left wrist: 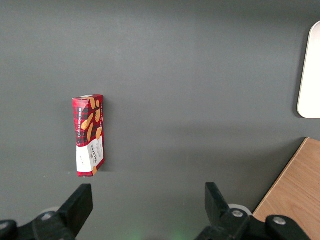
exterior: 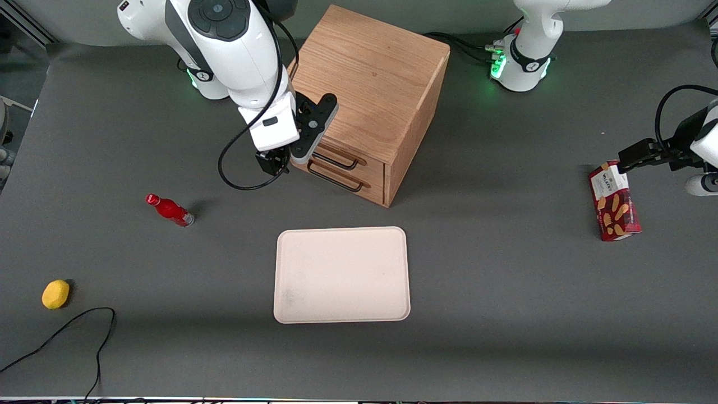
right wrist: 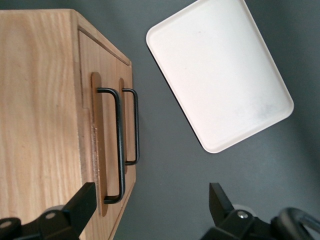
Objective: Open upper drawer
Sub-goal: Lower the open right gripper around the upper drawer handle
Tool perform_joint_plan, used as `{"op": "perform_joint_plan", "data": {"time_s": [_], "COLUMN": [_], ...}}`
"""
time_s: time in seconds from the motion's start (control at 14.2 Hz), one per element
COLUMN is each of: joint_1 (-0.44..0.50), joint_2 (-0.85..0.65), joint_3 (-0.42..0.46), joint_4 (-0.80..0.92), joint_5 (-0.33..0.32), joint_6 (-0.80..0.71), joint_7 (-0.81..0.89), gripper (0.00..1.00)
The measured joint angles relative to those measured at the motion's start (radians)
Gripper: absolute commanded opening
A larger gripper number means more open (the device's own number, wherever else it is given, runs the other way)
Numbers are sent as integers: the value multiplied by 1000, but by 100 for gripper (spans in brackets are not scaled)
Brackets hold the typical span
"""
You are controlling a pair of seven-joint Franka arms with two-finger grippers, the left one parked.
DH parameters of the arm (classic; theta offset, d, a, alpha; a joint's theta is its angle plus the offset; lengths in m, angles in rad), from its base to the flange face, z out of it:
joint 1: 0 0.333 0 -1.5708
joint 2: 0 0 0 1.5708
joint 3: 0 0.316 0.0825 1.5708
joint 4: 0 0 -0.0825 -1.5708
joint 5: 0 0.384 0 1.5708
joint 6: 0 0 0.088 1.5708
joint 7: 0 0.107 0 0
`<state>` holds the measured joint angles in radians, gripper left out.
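Front view shows an oak cabinet (exterior: 370, 84) standing on the grey table (exterior: 505, 314), its front facing the camera at an angle. Its upper drawer (exterior: 342, 158) sits shut, flush with the cabinet — the long black handle (exterior: 336, 161) runs level along the front. Hovering well above that handle, the gripper (exterior: 275, 164) points downward. Right wrist view adds what the front hides — fingers (right wrist: 80, 207) spread apart, holding nothing — and also shows the cream tray (right wrist: 217, 70) nearby.
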<state>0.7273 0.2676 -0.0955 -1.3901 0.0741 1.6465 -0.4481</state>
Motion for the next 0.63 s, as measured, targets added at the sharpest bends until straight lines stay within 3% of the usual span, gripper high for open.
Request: {"op": "perform_joint_plan", "data": {"time_s": [0.63], "joint_1": [-6], "joint_2": [0], "joint_3": [-6], "joint_4": [-2], "joint_5": [67], "joint_6": [-23], "joint_7": [-38], "gripper": [100]}}
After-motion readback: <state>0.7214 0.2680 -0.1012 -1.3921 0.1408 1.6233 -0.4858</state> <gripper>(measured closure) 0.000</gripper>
